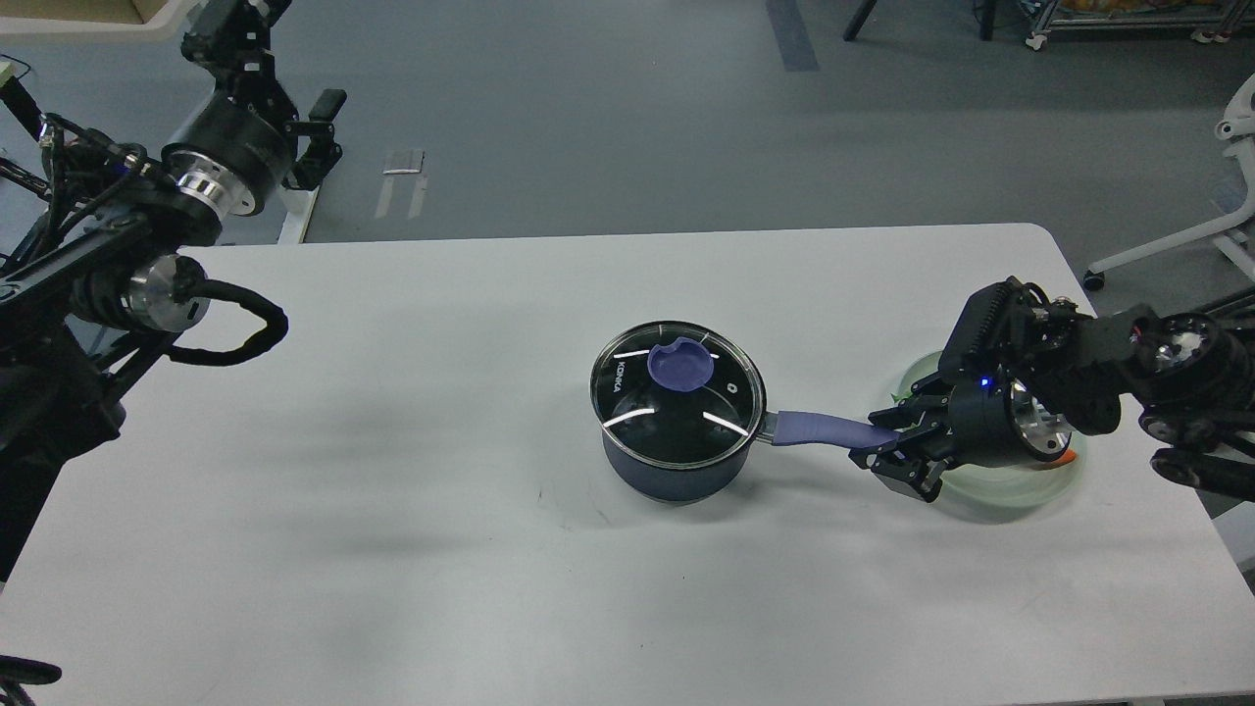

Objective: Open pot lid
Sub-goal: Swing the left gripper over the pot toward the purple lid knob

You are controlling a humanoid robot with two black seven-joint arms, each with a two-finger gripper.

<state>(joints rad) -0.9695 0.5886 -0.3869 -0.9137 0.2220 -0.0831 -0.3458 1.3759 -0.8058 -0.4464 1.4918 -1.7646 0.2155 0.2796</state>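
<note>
Right gripper clamped around the far end of the pot's lavender handle, bracing it. Left gripper raised well off to the left, apparently open, holding nothing. Lid seated flat on the pot at table centre, knob untouched. Judged early: pot steadied, lifting all to come. White table, pale green plate under the right wrist, grey floor beyond.

dark blue pot, purple handle, white table.
</note>
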